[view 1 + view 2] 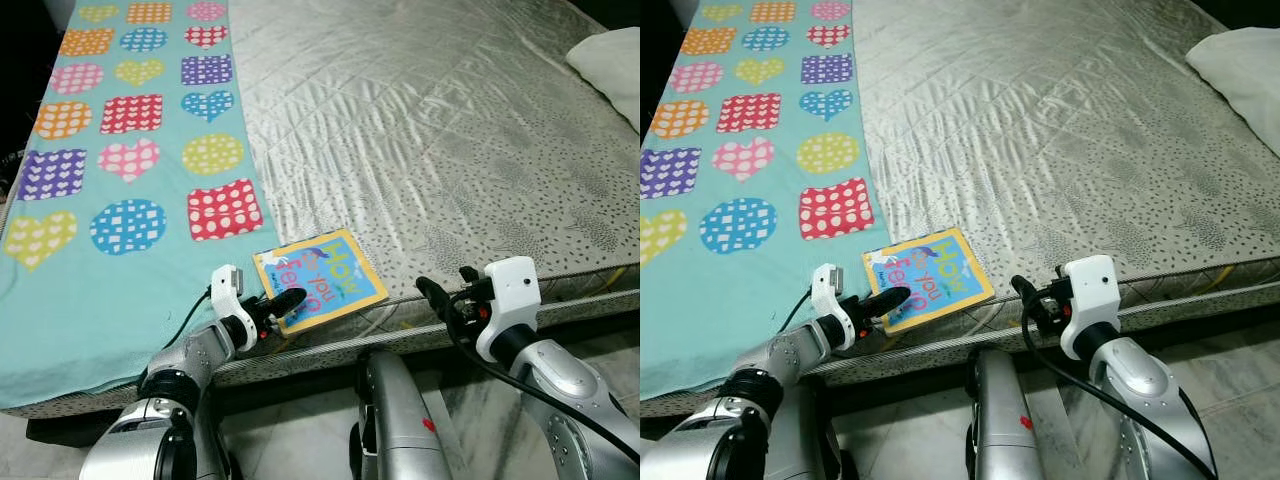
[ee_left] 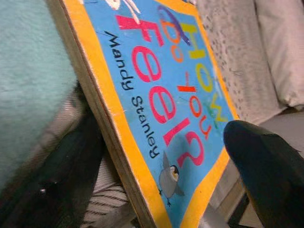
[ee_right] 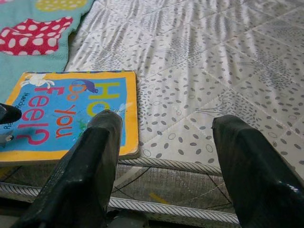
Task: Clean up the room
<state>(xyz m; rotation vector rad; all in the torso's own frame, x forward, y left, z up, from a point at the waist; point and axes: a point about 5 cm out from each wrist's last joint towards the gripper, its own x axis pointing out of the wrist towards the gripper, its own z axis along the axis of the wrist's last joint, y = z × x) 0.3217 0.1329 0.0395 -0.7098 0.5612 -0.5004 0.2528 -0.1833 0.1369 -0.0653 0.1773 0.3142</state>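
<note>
Silvery quilted fabric with a fine speckled print covers the mattress [image 1: 430, 150], which takes up most of the head views and ends in a piped edge right in front of the robot. Over the mattress's left part lies a teal blanket [image 1: 120, 260] printed with dotted hearts, circles and squares in red, pink, yellow, orange, blue and purple. At the far right corner sits a white pillow [image 1: 612, 62], partly cut off by the frame. Below the mattress edge a strip of pale marbled floor [image 1: 1230, 340] shows on the right.

The book [image 1: 320, 279] lies flat near the front edge of the mattress, just beside the blanket's right border; it is a thick board book with a blue cover, a yellow border and colourful letters (the left wrist view reads "How Do You Feel?" and "Mandy Stanley", with a small bird drawn near one corner).

The left gripper [image 1: 283, 303] is at the book's near left corner. In its wrist view one black finger [image 2: 266, 166] lies over the cover and the other [image 2: 57, 175] sits below the book's thick edge, so the fingers straddle the corner; whether they actually press on it I cannot tell.

The right gripper [image 3: 166, 156] hovers at the mattress edge to the right of the book, apart from it, its two fingers spread wide.
</note>
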